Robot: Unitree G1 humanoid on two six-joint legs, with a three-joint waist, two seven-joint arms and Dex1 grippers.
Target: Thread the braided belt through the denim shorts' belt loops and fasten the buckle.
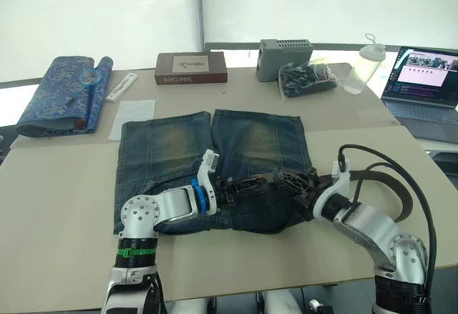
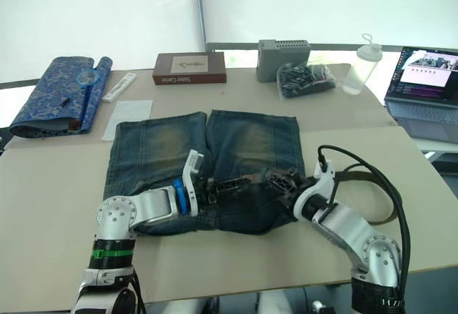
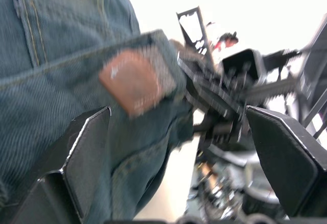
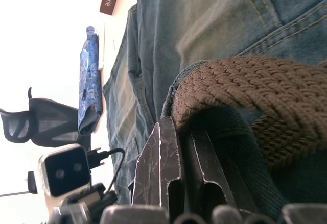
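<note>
Left gripper point(image 3: 176, 132) jaws spread, right gripper point(image 4: 179, 147) jaws closed.

You've got faded denim shorts point(image 1: 207, 164) flat on table, waistband twd robot. Braided belt point(image 1: 390, 185), dk brown, enters waistband at robot's right, rest curving off beside shorts.

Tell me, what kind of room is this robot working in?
Probably an office or lab workroom, not a home. A plain table beside an open laptop holds a grey box beside a bag of black parts, and a book. White blinds hang behind.
</note>
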